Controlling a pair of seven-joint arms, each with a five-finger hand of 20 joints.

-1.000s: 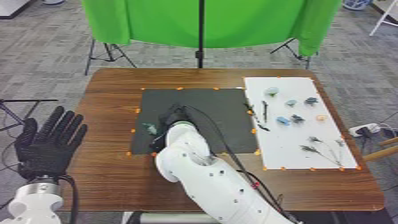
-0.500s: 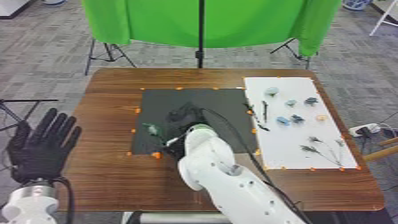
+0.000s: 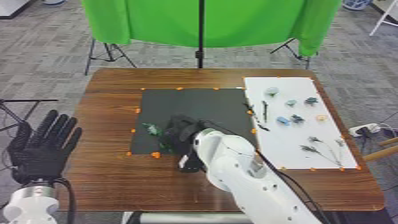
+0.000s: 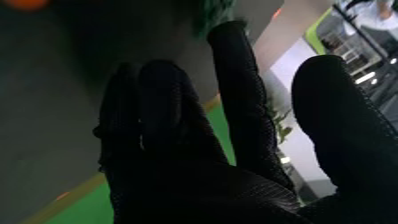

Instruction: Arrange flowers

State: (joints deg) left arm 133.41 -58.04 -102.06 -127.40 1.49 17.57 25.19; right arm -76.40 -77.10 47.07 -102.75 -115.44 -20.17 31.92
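In the head view, looks forward and down from high above the near edge of the tabletop, spanning its width and the green cloth past the far edge. In the right wrist view, looks askew along the right hand, very close. Shares the dark mat, white sheet and green cloth across both.

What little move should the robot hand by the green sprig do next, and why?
Perhaps the right robot hand should move toward the white sheet for another piece: its fingers look straight and empty, the green sprig is already on the dark mat, and blue flowers lie on that sheet.
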